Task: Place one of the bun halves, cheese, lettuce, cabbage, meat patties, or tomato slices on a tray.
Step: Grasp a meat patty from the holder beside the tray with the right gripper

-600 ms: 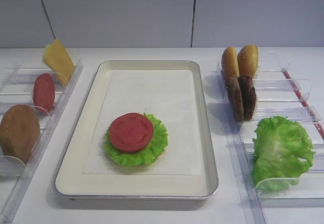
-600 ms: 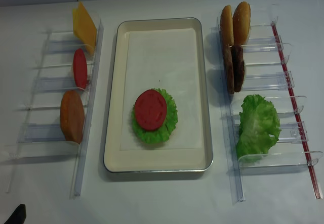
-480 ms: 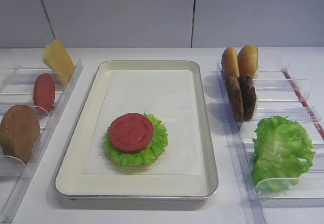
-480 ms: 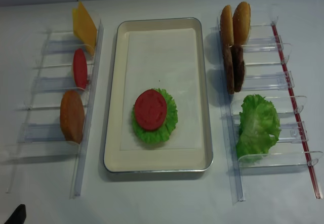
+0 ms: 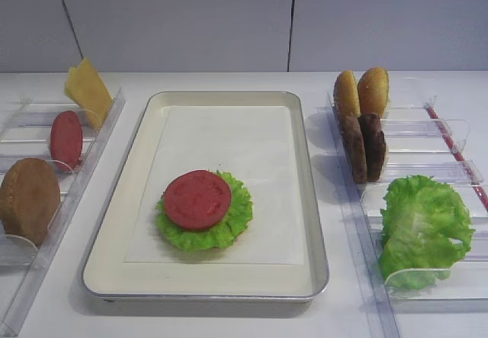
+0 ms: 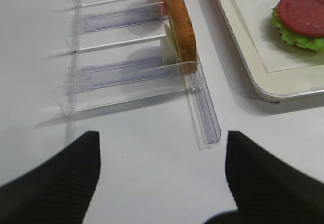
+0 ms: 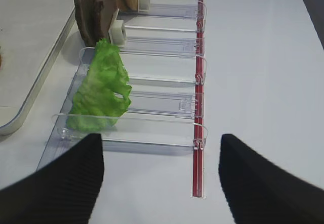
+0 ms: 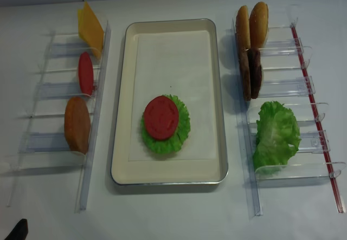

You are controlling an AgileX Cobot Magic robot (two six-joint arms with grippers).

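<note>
1. since lettuce and a tomato slice already sit stacked on the tray, we judge a patty a likely next pick, and the patties lie ahead of the right gripper and a little to its left, past the lettuce in the rack.
2. the 2 patties stand on edge side by side, faces toward the tray and the red strip, so their flat faces run across the rack's slots; a grasp would have to close across that thin width.
3. the right gripper is the nearer arm; its jaws stand wide apart and hold nothing, well above bare table short of the rack.
4. the left gripper also shows its fingers spread and empty, near the bun on the far side of the tray from the patties.
5. we can read no brand, label or writing anywhere.
</note>
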